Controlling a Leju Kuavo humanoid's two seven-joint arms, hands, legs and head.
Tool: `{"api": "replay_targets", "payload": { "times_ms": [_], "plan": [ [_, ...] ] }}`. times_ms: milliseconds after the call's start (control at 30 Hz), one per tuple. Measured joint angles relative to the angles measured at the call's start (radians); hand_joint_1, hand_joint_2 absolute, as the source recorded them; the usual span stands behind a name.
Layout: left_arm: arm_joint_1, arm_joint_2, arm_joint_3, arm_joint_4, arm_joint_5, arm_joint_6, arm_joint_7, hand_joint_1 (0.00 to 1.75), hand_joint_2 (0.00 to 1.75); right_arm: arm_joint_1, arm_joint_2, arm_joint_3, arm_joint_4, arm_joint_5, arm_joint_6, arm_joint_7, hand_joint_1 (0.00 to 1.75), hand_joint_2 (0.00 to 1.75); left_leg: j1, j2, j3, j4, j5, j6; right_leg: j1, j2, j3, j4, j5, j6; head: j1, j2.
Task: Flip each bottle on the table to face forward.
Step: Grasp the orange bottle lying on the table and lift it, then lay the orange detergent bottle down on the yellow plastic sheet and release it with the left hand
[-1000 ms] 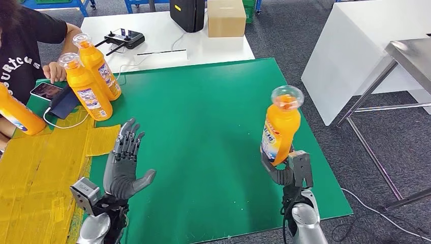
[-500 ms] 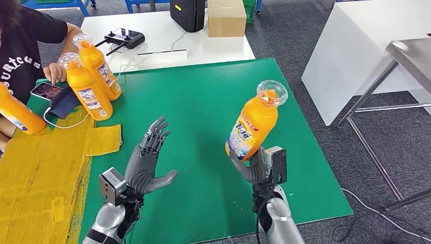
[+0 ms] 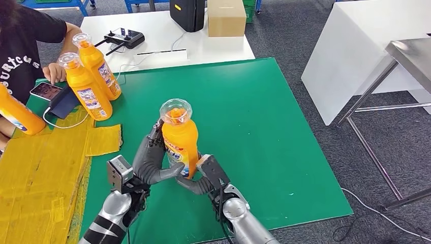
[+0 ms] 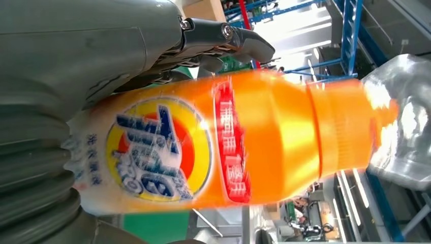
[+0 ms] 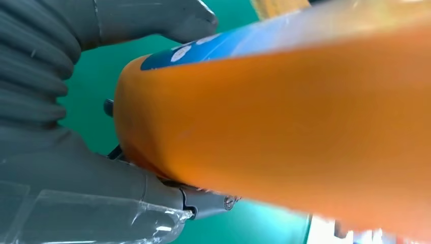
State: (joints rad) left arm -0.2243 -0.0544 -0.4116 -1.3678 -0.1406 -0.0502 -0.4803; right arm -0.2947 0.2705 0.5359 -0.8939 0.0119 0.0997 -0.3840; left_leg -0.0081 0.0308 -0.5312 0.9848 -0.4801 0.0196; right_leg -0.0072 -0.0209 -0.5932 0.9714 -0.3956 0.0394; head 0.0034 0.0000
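The bottle (image 3: pixel 180 140), carried in from the right, is now gripped upright in the right hand (image 3: pixel 201 180) beside the open left hand (image 3: pixel 152 162), ready for handover and turning.

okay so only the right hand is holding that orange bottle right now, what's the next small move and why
Probably the left hand closes on the bottle while the right hand still holds it. Only the right hand grips its lower body above the green mat, and the left wrist view shows the left hand still open beside the label side.

Bare green mat (image 3: pixel 254 122) rightward
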Motion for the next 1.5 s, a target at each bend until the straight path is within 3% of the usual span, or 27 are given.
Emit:
{"api": "replay_targets", "payload": {
  "times_ms": [267,900,1200,1367,1500],
  "plan": [
    [-0.026,0.005,0.001,0.037,0.006,0.002,0.000,0.00,1.75,-0.039,0.018,0.099,0.133,-0.002,0.005,0.001,1.75,1.75,0.000,0.000,0.000,0.000,0.000,0.000,0.000,0.000,-0.001,0.000,0.000,0.000,0.000,0.000],
    [-0.026,0.006,0.001,0.055,0.008,0.021,0.000,0.00,1.75,-0.045,0.019,0.116,0.192,-0.021,0.000,-0.003,1.75,1.75,0.000,0.000,-0.001,0.000,0.000,0.000,0.000,0.000,-0.001,0.000,0.000,0.000,0.000,0.000],
    [-0.049,0.008,-0.023,0.086,-0.145,0.137,0.041,0.00,1.75,-0.036,0.011,0.114,0.184,-0.013,-0.044,-0.003,1.75,1.75,0.000,0.000,-0.001,0.000,0.000,0.000,0.000,0.000,-0.001,0.000,0.000,0.000,0.000,0.000],
    [-0.075,0.041,-0.040,0.137,-0.153,-0.010,0.068,0.00,1.75,-0.017,-0.002,0.112,0.170,0.013,-0.060,-0.001,1.75,1.75,0.000,0.000,-0.001,0.000,0.000,0.000,0.000,0.000,-0.001,0.000,0.000,0.000,0.000,0.000],
    [-0.082,0.078,-0.048,0.171,-0.148,-0.095,0.064,0.00,0.00,-0.006,-0.007,0.111,0.158,0.035,-0.070,-0.002,1.75,1.75,0.000,0.000,-0.001,0.000,0.000,0.000,0.000,0.000,-0.001,0.000,0.000,0.000,0.000,0.000]
  ]
}}
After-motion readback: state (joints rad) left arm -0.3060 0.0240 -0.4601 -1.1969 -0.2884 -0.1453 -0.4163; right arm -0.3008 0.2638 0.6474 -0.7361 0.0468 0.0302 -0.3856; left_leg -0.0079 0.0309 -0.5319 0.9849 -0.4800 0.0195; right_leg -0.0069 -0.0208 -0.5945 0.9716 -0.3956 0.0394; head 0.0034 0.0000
